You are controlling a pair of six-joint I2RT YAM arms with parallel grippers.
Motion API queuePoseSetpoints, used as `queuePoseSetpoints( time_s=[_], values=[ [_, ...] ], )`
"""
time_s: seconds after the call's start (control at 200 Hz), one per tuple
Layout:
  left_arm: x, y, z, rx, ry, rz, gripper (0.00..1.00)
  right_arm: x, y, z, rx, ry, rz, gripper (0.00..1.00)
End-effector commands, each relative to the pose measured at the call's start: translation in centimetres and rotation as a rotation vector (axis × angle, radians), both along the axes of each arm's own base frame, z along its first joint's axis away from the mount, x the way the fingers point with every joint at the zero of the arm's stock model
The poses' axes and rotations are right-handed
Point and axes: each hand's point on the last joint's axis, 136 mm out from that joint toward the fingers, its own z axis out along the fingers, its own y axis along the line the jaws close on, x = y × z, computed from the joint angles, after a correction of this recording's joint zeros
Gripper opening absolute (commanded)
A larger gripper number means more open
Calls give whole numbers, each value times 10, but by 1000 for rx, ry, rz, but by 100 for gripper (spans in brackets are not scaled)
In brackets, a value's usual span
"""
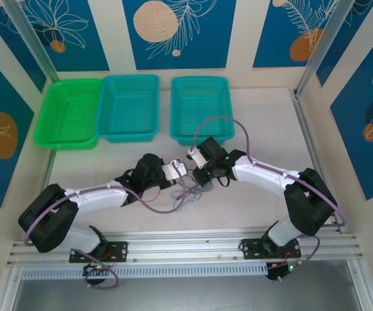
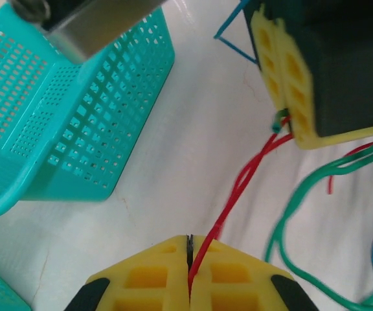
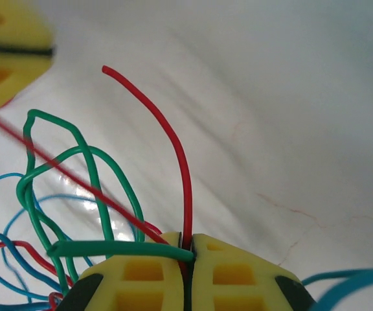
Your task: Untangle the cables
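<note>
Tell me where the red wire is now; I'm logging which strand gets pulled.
In the left wrist view, the red wire stretches between the shut left gripper and right gripper, near the right-hand teal basket.

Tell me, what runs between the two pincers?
A taut red cable, from the left pincer to the right pincer, both shut on it, above the table. The left wrist view shows it.

The cables are red, green and blue; two mesh baskets teal (a third basket bright green).
</note>
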Motion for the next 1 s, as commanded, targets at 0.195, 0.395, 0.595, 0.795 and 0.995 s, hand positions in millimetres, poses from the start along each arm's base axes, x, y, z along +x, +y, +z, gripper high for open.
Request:
queuePoseSetpoints(
  time_s=[0.195,0.395,0.595,0.795,0.995],
  values=[
    [2,13,79,-338,3,150,0,13,-57,-69,-218,152,-491,24],
    [7,54,110,-431,-20,321,0,13,-78,-81,-212,187,-588,28],
    [26,143,120,-497,10,744,0,14,-100,-77,-141,218,-692,28],
    [27,206,110,-604,88,978,0,13,-126,-74,-75,241,-804,28],
    [22,166,120,-722,186,740,0,14,-105,-54,79,260,-709,28]
  ],
)
